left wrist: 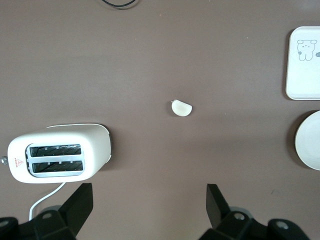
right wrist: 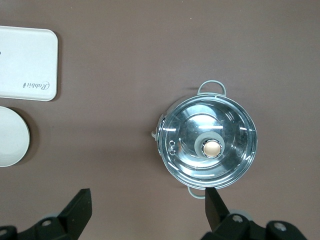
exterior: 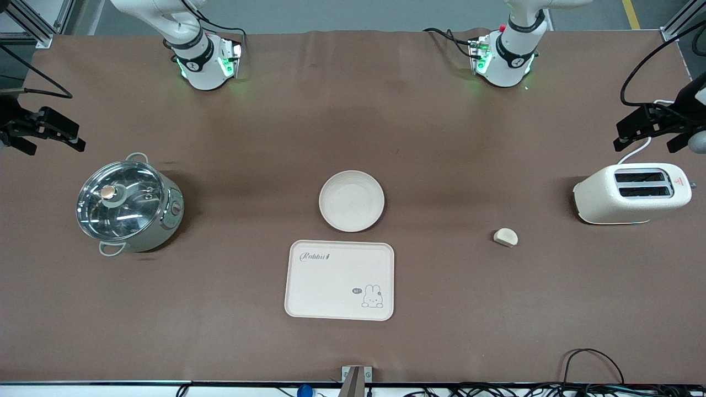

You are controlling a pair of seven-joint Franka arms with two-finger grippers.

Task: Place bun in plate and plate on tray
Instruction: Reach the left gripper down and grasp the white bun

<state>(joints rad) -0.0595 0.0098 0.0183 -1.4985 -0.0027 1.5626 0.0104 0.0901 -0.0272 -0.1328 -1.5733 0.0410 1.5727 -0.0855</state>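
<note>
Cream bun [exterior: 506,237] lies loose on the brown surface [exterior: 441,138] near the toaster [exterior: 632,193], well apart from the empty plate [exterior: 351,200]; tray [exterior: 340,280] just beside the plate, nearer the camera. Left end effector [left wrist: 150,205] over the toaster's end, right end effector [right wrist: 147,210] over the lidded pot [exterior: 128,205]: both wide open, empty, waiting.

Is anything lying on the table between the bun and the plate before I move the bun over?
Nothing: the front view shows only bare brown table between the bun and the plate. The left wrist view shows the same.
</note>
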